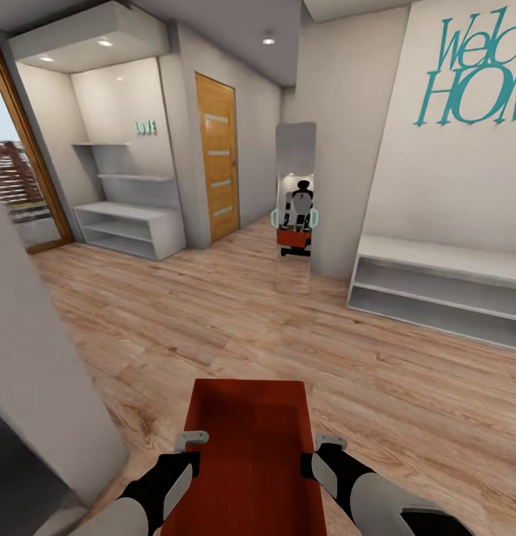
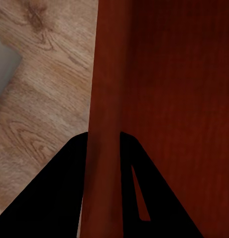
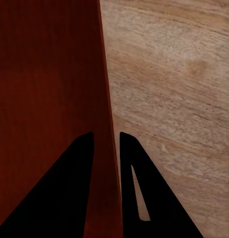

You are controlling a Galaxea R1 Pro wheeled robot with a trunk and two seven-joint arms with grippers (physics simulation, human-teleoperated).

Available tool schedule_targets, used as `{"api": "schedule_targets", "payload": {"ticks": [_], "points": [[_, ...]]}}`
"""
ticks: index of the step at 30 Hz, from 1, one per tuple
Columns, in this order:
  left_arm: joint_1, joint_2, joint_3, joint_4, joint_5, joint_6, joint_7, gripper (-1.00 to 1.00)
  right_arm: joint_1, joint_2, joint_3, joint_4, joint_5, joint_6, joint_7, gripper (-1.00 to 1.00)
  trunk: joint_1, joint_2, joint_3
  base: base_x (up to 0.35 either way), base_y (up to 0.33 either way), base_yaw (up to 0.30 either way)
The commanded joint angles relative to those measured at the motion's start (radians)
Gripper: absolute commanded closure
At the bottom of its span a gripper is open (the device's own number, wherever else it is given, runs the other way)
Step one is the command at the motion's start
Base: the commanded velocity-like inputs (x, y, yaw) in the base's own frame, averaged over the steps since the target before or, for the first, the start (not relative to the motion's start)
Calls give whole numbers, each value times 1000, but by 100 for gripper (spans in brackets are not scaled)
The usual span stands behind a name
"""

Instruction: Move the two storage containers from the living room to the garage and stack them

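Note:
I hold one red-orange storage container (image 1: 246, 447) low in front of me, over a light wood-plank floor (image 1: 213, 313). My left gripper (image 1: 192, 441) is shut on its left wall and my right gripper (image 1: 328, 444) on its right wall. In the left wrist view the two dark fingers straddle the container's wall (image 2: 102, 99), with the left gripper (image 2: 103, 136) clamped on it. The right wrist view shows the same on the other side: the right gripper (image 3: 106, 135) pinches the thin edge of the container (image 3: 45, 99).
A grey wall corner (image 1: 34, 357) stands close at my left. Ahead are a tall mirror (image 1: 295, 197) reflecting me, a wooden door (image 1: 217, 156), white shelves (image 1: 127, 223) at the back left and a low white shelf bench (image 1: 436, 286) at the right.

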Motion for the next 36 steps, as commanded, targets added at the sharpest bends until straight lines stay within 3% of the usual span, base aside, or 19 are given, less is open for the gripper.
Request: {"api": "schedule_targets", "payload": {"ticks": [1,29,36], "points": [[0,2,-8,0,41,40,-80,100,-1,-8,-3,-14,-9,-5,-3,100,0,0,-1,270,-69,0],[0,2,-8,2,41,40,-79,100,-1,-6,-3,-14,-9,-5,-3,100,0,0,-1,270,-71,0],[0,2,-8,1,41,40,-79,100,0,-6,-2,-12,-9,-43,-4,100,0,0,-1,270,-57,196]]}}
